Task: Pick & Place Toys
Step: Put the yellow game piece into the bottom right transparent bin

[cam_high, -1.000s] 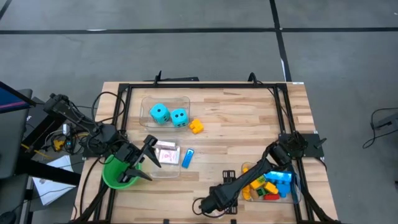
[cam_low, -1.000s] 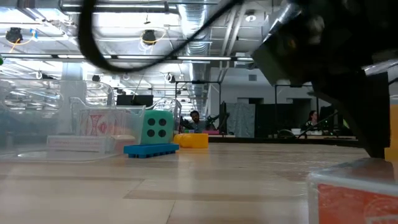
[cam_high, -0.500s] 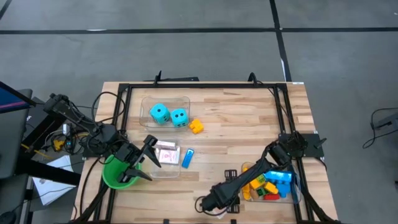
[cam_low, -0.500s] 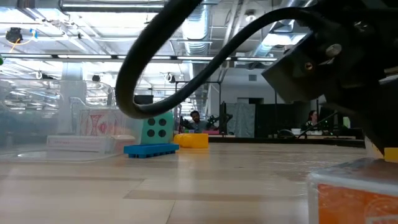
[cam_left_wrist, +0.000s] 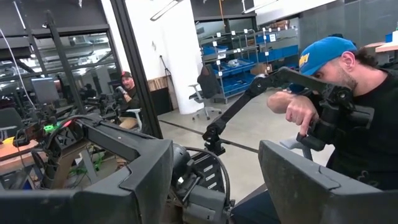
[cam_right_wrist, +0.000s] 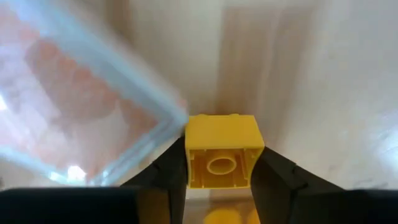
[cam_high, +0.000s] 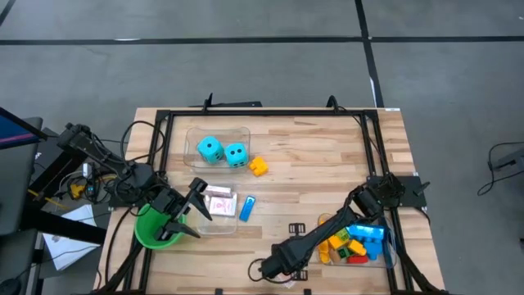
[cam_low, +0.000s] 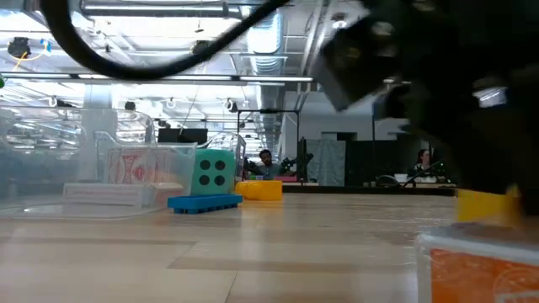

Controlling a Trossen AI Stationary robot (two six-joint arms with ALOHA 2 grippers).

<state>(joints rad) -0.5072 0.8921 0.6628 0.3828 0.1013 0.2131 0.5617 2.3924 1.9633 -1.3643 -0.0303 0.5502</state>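
We are partway: our right gripper (cam_right_wrist: 219, 167) is clenching a yellow brick (cam_right_wrist: 222, 149) at the table's near edge, our left gripper (cam_high: 190, 210) is waiting open, and another yellow brick (cam_high: 259, 167) and blue brick (cam_high: 247, 208) are lying loose outside the bins.

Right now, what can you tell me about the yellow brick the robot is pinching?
The yellow brick is a small, blocky piece that looks like smooth plastic. Its hollow underside, with a round tube in the middle, faces the wrist camera. It sits squarely between the right gripper's two dark fingers, which press on its opposite sides. Behind it lie the wooden table and the corner of a clear-cased pack of cards. In the low view it is a yellow block near the table.
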